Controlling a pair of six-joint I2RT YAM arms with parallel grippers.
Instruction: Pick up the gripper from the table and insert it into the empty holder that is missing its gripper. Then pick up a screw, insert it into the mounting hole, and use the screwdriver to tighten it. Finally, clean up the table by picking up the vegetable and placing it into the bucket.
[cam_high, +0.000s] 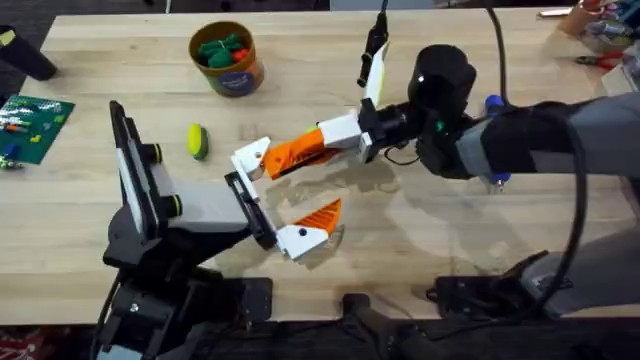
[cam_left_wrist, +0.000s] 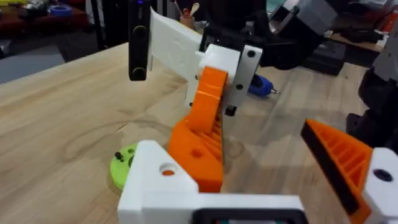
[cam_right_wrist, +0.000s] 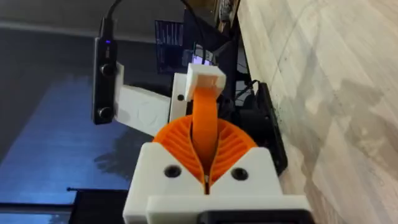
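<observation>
My left gripper (cam_high: 315, 180) is open at mid-table, its white fingers carrying orange ribbed pads. My right gripper (cam_high: 300, 150) reaches in from the right and is shut on the orange pad (cam_left_wrist: 198, 152) of the left gripper's far finger; the wrist view shows the right gripper (cam_right_wrist: 205, 143) pinching that strip. A lime-green round piece (cam_left_wrist: 121, 167) lies on the table just under that finger's white base. The yellow-green vegetable (cam_high: 197, 140) lies left of the grippers. The bucket (cam_high: 228, 60) stands at the back with green and red toys inside. The blue screwdriver (cam_left_wrist: 260, 86) lies behind the right arm.
A green board (cam_high: 35, 125) sits at the table's left edge, and a black object (cam_high: 25, 50) lies in the far left corner. Loose items (cam_high: 600, 40) crowd the far right corner. Both arm bases stand along the near edge.
</observation>
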